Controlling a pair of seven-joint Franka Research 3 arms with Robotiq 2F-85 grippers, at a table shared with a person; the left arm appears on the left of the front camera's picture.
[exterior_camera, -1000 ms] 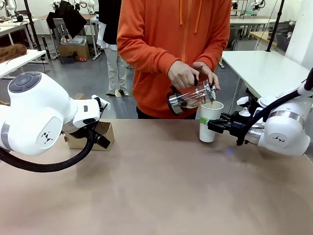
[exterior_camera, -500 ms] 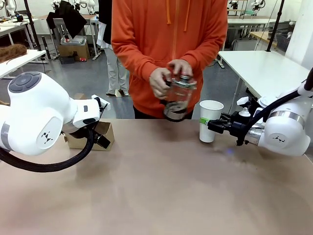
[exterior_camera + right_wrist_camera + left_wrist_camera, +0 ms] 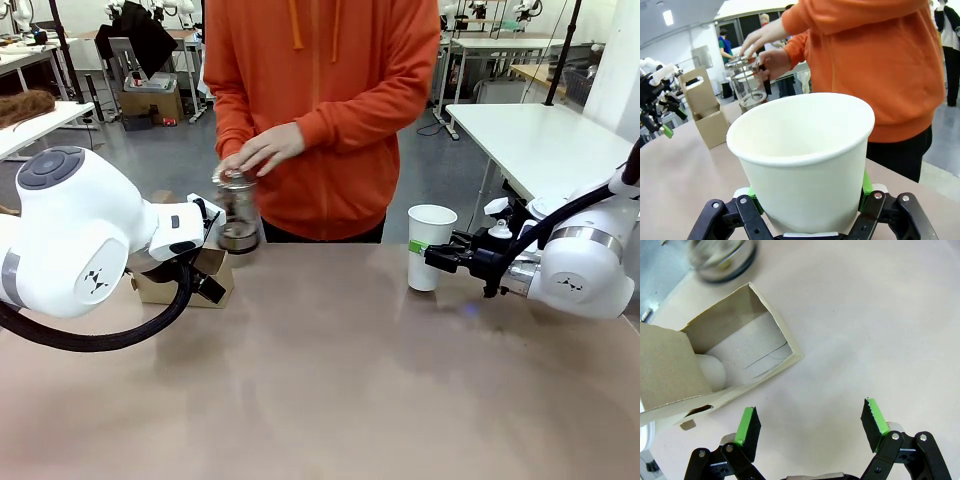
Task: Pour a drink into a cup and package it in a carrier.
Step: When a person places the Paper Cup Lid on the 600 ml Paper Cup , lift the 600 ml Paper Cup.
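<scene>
– White cup (image 3: 432,225) first: where is it seen from the front?
– It is stood on the table (image 3: 330,380), over on the right. It is held about halfway up by the right gripper (image 3: 432,258), which is closed around it. The jug (image 3: 238,215) is held from the top by the person's hand (image 3: 262,150), far to the left, just beside the carrier (image 3: 205,272).
– What is shown from the left wrist?
– The left gripper (image 3: 812,420) is seen with its jaws wide apart and nothing between them. The carrier is seen close in front of it, with the bottom of the jug just past the carrier.
– And from the right wrist?
– The cup is squeezed on both sides by the green pads (image 3: 866,184). What is inside it cannot be seen. The jug and the carrier are seen well apart from it.
– Which step is it judged to be?
– The jug is away from the cup, so the pouring is judged to be over. Packing is likely next.
– What is called for then?
– The cup would need to be brought across to the carrier, kept upright so nothing is spilled, and set down into a free slot. The jug should be kept out of the way.
</scene>
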